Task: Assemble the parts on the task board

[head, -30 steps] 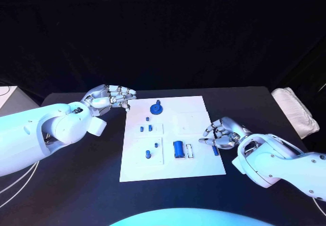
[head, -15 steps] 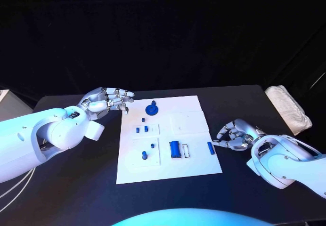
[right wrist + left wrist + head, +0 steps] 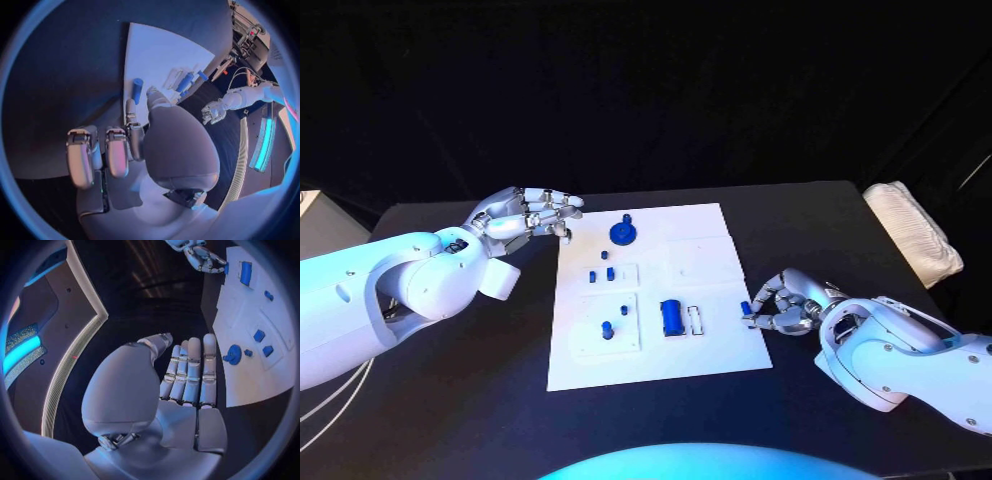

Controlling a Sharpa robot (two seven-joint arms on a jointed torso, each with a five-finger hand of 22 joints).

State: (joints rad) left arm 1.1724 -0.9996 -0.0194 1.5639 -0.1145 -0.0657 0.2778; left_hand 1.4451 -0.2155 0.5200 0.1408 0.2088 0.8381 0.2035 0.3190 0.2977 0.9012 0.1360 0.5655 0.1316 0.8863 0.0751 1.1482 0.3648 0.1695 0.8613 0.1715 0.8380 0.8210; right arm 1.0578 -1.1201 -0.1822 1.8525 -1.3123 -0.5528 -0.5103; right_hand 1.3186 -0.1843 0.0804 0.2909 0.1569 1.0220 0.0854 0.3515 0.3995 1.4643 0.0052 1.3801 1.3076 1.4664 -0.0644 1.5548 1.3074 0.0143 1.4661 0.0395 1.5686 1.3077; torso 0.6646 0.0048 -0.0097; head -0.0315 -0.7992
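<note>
The white task board point(image 3: 711, 355) lies mid-table. A round blue part point(image 3: 626, 232) sits at its far end, small blue pieces point(image 3: 602, 273) lie in the middle, and a blue cylinder point(image 3: 674, 317) lies nearer me. A small blue peg point(image 3: 746, 309) lies flat by the board's right edge. My right hand point(image 3: 785, 305) is right beside the peg. In the right wrist view its thumb and one finger reach to the blue peg point(image 3: 136, 91) on the task board point(image 3: 156, 55), and whether they pinch it is unclear. My left hand point(image 3: 524, 214) hovers at the board's far left corner, holding nothing.
A folded white cloth point(image 3: 916, 235) lies at the table's right edge and a white box point(image 3: 312, 215) stands at the far left. The left wrist view shows the left hand point(image 3: 187, 375), the round blue part point(image 3: 234, 354) and the right hand point(image 3: 203, 257).
Half a second ago the right hand was off the board's right edge, its fingers already by the peg; now they are still by the peg. The left hand has stayed put.
</note>
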